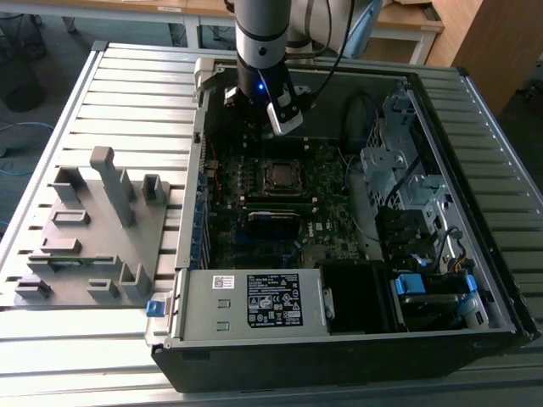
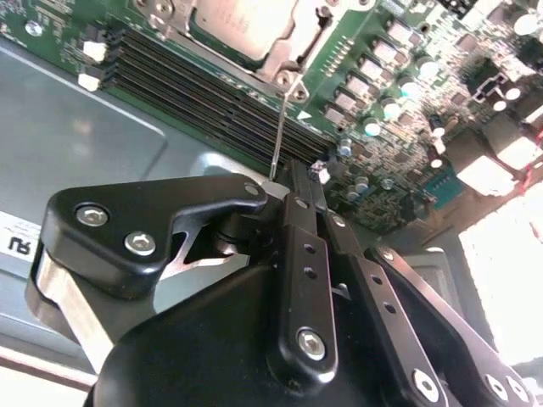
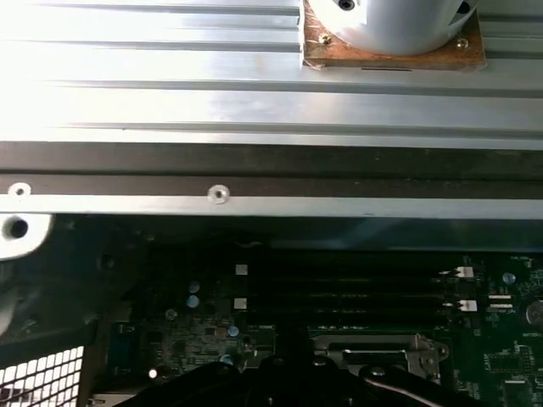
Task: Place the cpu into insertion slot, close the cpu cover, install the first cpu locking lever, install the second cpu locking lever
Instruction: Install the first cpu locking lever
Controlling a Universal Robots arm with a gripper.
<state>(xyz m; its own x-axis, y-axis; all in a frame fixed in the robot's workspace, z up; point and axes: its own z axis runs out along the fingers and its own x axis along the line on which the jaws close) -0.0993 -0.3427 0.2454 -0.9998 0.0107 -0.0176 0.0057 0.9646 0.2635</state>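
One thin lever (image 2: pixel 282 127) shows beside the cpu (image 2: pixel 242 25), second wrist view.

Silver-grey arm (image 1: pixel 261 34) with a blue light (image 1: pixel 259 86), black cables (image 1: pixel 344 38), and a black gripper (image 2: pixel 299 182) with silver screws (image 2: pixel 311 342).

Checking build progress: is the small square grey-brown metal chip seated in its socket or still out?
In. The cpu lies flat inside the insertion slot, with the silver cpu cover framing it.

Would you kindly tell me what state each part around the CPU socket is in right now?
cpu cover: down, flat over the cpu.
cpu: seated, top showing through the cover.
locking lever: standing up, unlatched.
gripper: beside the lever's free end.
computer case: side open.
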